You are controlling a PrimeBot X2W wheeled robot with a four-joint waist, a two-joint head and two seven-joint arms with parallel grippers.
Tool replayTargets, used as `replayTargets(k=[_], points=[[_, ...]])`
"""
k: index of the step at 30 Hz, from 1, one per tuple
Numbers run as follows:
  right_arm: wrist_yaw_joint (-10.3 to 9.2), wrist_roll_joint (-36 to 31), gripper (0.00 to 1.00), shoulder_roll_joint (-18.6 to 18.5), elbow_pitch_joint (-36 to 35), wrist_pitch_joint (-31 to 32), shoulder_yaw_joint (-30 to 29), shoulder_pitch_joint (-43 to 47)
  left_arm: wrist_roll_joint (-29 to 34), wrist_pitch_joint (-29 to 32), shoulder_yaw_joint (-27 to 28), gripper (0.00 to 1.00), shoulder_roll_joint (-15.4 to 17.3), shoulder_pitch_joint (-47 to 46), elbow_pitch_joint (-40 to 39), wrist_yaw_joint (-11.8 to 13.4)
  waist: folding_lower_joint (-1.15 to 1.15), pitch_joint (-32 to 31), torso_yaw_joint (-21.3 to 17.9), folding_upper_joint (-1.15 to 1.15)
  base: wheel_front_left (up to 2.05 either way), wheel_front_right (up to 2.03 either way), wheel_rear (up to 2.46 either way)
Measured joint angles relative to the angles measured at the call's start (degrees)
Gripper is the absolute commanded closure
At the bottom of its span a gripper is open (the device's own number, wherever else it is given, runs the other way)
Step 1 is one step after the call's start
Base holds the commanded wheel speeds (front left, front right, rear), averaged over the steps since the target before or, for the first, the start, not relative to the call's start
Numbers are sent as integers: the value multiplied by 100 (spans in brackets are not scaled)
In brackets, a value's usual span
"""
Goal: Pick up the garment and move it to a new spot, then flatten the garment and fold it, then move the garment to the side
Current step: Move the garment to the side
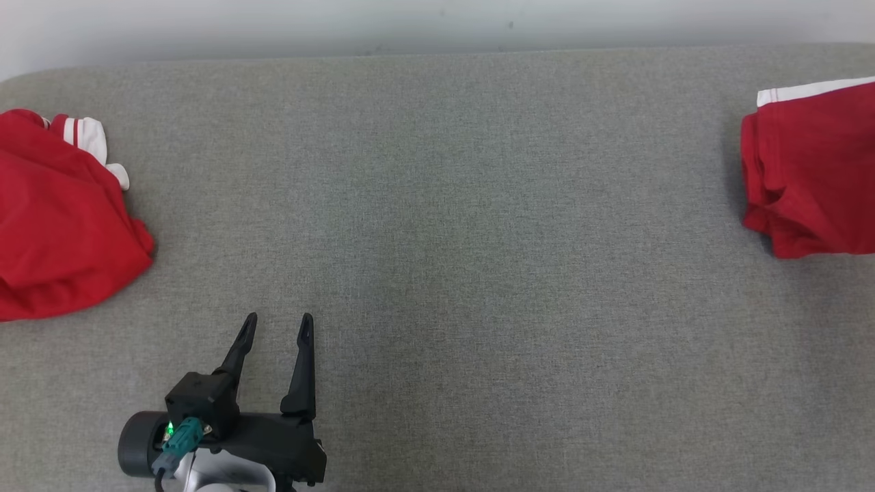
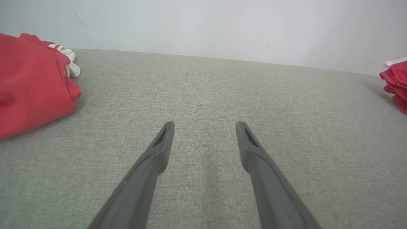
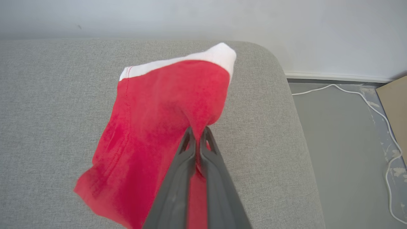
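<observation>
Red fabric garment with white hem (image 3: 152,127), centre frame, pinched between right fingers (image 3: 181,165) for carrying elsewhere; left fingers (image 2: 157,152) spread, empty, waiting.

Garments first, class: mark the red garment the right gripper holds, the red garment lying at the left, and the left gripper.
held garment (image 3: 152,121): right wrist view, red middle.
left garment (image 1: 61,219): head view, red middle.
left gripper (image 1: 279,321): head view, between fingertips.

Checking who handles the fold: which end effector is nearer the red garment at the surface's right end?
Right. The right end effector is shut on that red garment. The left end effector hovers open over the grey surface, far across from it.
</observation>
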Motion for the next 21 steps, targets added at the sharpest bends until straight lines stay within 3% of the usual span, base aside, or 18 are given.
replayTargets(k=[19,21], points=[[1,-323,100,3,399,-171,243,-295,-34,-16,0,0,-4,0,58,0,0,107,36,0,0,0,0],[1,-453,10,-27,450,-202,319,-333,-34,-16,-12,0,-9,-1,64,0,0,122,39,0,0,0,0]])
